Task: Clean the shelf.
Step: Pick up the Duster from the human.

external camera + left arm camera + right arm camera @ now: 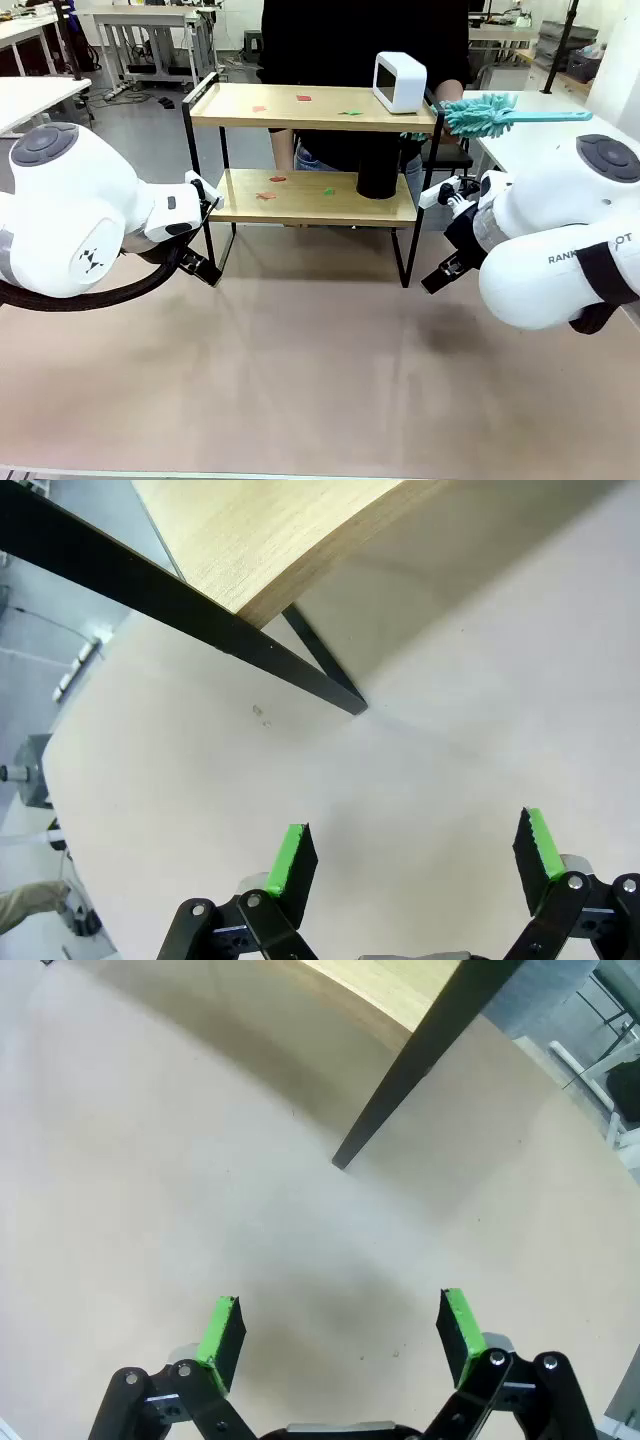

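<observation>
A white boxy device (400,82) stands higher than a black cylinder (378,170). Beside them, a fluffy teal duster (480,115) rests on a white side table (545,140), near a person in black (320,40).

front view faces shelf (230,105); wrist views close beside its base

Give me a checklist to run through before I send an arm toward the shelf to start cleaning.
1. Left end effector open and empty: ok.
2. Right end effector open and empty: ok.
3. Shelf clean: not ok; red and green scraps lie on both boards.
4. Boards free of obstacles: not ok; a white box stands on the top board, a black cylinder on the lower one.
5. Duster reachable: cannot tell; its teal head sits beside the shelf's top right corner.
6. Person clear of the shelf: cannot tell; standing right behind it, hands hidden.
</observation>
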`<action>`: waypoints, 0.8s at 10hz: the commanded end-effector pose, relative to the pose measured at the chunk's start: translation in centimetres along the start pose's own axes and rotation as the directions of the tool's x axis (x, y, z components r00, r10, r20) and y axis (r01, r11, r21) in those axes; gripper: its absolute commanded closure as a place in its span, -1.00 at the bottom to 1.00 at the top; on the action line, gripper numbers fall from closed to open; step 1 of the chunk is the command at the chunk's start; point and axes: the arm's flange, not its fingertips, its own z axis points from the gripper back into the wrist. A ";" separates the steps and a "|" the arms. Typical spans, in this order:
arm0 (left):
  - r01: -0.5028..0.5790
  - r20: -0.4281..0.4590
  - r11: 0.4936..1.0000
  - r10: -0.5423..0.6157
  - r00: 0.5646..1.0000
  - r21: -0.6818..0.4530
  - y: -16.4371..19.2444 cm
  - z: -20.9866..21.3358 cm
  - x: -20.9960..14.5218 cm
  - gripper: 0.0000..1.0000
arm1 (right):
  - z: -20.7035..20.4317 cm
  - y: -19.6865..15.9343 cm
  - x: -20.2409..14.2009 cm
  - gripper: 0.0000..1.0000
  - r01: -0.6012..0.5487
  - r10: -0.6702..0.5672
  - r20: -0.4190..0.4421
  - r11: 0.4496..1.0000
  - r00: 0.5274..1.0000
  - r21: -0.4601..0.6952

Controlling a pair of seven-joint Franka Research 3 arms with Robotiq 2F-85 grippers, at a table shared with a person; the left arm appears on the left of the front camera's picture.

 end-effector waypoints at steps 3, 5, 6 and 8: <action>0.000 0.001 1.000 0.000 1.000 0.000 0.0 0.0 0.0 -1.00 | 0.0 0.0 0.0 -1.00 0.000 0.000 0.000 1.000 1.000 0.000; 0.000 0.001 1.000 0.000 1.000 0.000 0.0 0.0 0.0 -1.00 | 0.0 0.0 0.0 -1.00 0.000 0.000 0.000 1.000 1.000 0.000; 0.000 0.001 1.000 0.000 1.000 0.000 0.0 0.0 0.0 -1.00 | 0.0 0.0 0.0 -1.00 0.000 0.000 0.000 1.000 1.000 0.000; 0.000 0.001 1.000 0.000 1.000 0.000 0.0 0.0 0.0 -1.00 | 0.0 0.0 0.0 -1.00 0.000 0.000 0.000 1.000 1.000 0.000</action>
